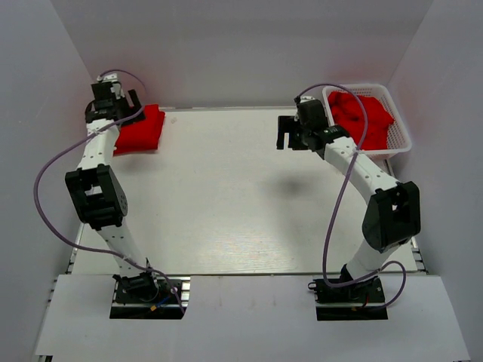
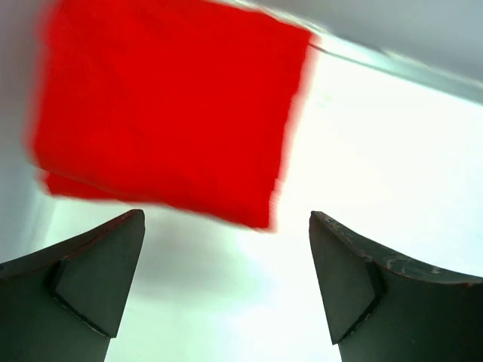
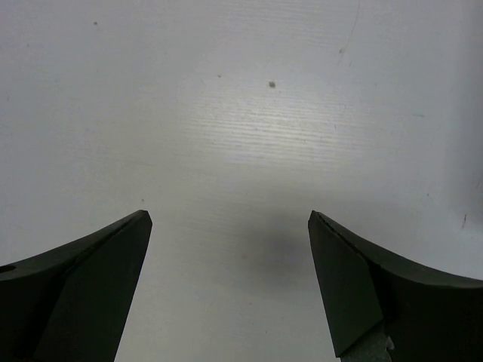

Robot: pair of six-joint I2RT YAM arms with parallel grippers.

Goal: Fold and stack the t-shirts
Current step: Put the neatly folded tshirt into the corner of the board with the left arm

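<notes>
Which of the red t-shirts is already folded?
The t-shirt at the far-left corner, just ahead of the left gripper: a flat, neat rectangle. The other t-shirts lie crumpled in the white basket at far right.

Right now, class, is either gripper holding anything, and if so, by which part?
Nothing is held. The left gripper hangs open by the folded red t-shirt, with nothing between its fingers. The right gripper is open over the table.
</notes>
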